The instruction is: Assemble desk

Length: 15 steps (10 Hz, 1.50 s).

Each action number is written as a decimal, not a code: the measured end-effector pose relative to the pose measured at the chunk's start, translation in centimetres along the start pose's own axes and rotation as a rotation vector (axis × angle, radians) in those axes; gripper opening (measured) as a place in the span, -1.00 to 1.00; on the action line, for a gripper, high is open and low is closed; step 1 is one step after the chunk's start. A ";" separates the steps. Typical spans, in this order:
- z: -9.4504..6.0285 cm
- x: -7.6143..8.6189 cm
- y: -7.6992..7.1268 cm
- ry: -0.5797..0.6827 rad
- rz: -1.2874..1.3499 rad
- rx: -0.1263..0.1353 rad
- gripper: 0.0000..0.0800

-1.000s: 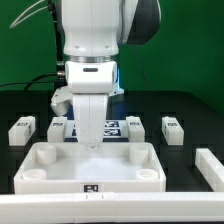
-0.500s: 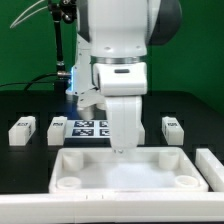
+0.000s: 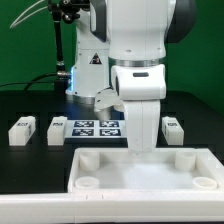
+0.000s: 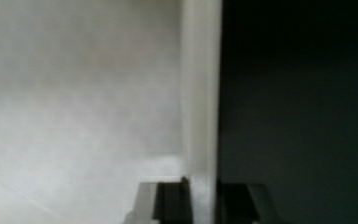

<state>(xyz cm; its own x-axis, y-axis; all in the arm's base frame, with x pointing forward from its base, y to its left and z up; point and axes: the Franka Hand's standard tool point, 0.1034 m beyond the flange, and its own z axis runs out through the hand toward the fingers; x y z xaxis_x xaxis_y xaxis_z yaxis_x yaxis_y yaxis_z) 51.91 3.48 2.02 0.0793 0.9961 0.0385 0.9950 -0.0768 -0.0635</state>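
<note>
Four sockets [image 3: 88, 183] in the top [image 3: 130, 175], lying nearest the camera, are showing empty, so no leg is fitted yet. The fingers [image 3: 146, 142] are pinching its far rim, narrow around the wall. Behind, four legs [image 3: 22, 130] are lying loose beside the marker board [image 3: 98, 127], all waiting to be fitted.

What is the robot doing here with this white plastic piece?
The robot's end effector is closed on the far rim of the wide white plastic rimmed desk top, which lies flat on the black table. No leg is fitted yet: four short white square legs lie loose behind it, beside the marker board.
</note>
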 end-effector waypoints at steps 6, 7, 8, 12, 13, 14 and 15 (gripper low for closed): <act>0.1 -0.1 -0.1 0.001 0.003 -0.006 0.21; 0.1 -0.1 -0.1 0.001 0.003 -0.006 0.53; 0.2 -0.1 -0.1 0.001 0.004 -0.005 0.53; 0.3 -0.1 -0.1 0.001 0.004 -0.003 0.62; 0.3 -0.2 -0.2 0.001 0.005 -0.003 0.62; 0.3 -0.1 -0.1 0.001 0.009 -0.003 0.62; -0.5 0.4 -0.1 -0.003 0.122 -0.012 0.62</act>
<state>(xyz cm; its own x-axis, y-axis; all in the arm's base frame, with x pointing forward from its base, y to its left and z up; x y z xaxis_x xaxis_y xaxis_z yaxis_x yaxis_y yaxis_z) 51.91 3.82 2.52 0.1999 0.9794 0.0285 0.9786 -0.1981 -0.0558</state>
